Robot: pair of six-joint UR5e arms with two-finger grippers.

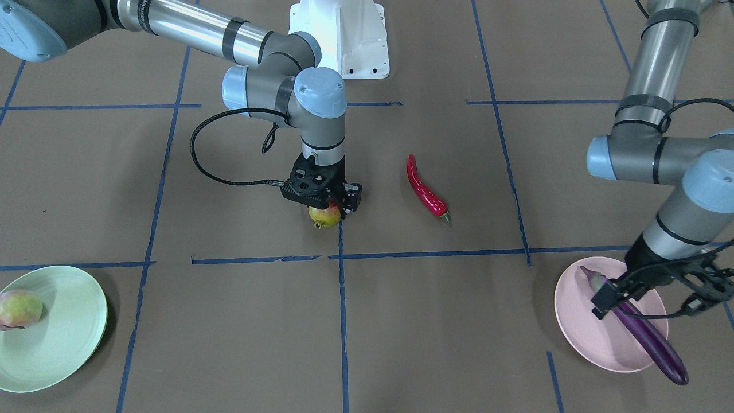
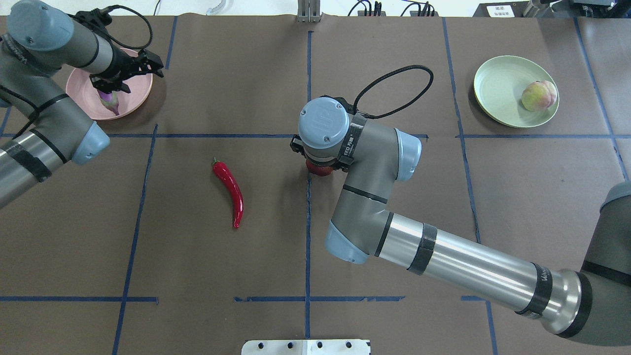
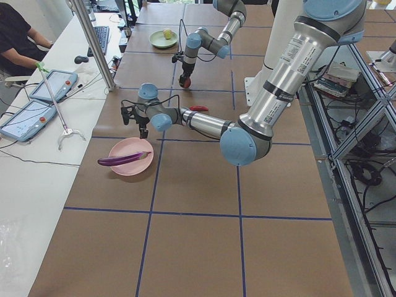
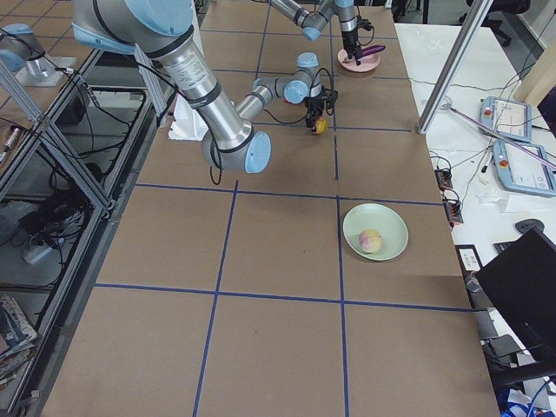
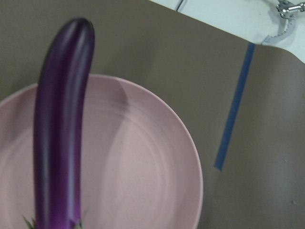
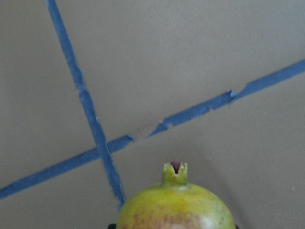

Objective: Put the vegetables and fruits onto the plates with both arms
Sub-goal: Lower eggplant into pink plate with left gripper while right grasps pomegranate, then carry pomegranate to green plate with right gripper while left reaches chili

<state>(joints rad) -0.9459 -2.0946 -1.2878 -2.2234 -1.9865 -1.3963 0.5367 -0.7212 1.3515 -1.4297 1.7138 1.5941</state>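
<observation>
Overhead exterior gave me the layout. At 10 o'clock the left gripper [image 2: 129, 74] hung over the pink plate [image 2: 140, 93] with its fingers spread, holding nothing. I judged its job was a straight rise clear of the eggplant [image 1: 648, 338] without nudging it. After that it could turn to the chili pepper [image 2: 231, 192], which lay loose on the bench [image 2: 197, 266] at 9 o'clock of the pomegranate [image 1: 324, 217].

At the centre the right gripper [image 1: 328, 205] stood straight down over the pomegranate, the fruit between its fingers. They were already pressing it. A round, glossy fruit wanted a squeeze across its widest part and a slow lift. The carry would then go toward 2 o'clock, high enough to pass the rim.

The pink plate held the eggplant alone. Its cap end lay inside and its blunt end overhung the rim, so I thought a bump might tip it off. The green plate [image 2: 498, 88] held the peach [image 2: 539, 95] alone, toward its 3 o'clock edge. That left bare plate at 9 o'clock for the pomegranate.
</observation>
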